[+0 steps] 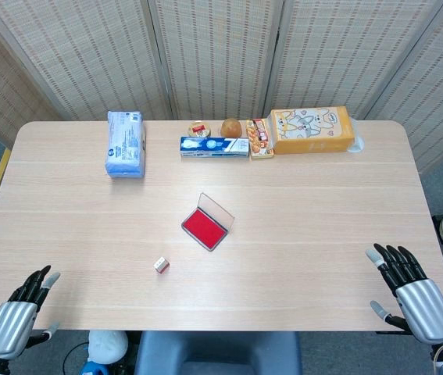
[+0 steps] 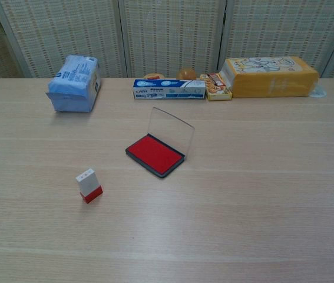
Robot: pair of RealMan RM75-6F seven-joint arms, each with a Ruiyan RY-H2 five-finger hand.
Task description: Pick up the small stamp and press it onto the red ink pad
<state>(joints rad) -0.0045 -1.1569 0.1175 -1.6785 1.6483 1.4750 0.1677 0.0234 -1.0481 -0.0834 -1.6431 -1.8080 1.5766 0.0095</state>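
Held still above the near table corners, left hand [image 1: 18, 316] and right hand [image 1: 412, 293], fingers spread, empty.

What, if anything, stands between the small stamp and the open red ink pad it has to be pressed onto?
Nothing visible does. The small stamp stands alone on bare table, and the stretch up to the red ink pad holds nothing. The pad's clear lid is raised at its far side.

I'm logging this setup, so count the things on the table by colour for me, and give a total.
Blue: 2, tissue pack, toothpaste box
Red: 2, ink pad, stamp (red base, white top)
Orange or yellow: 3, big box, round fruit, snack pack
Unclear: 1, small item behind the toothpaste box
Total: 8
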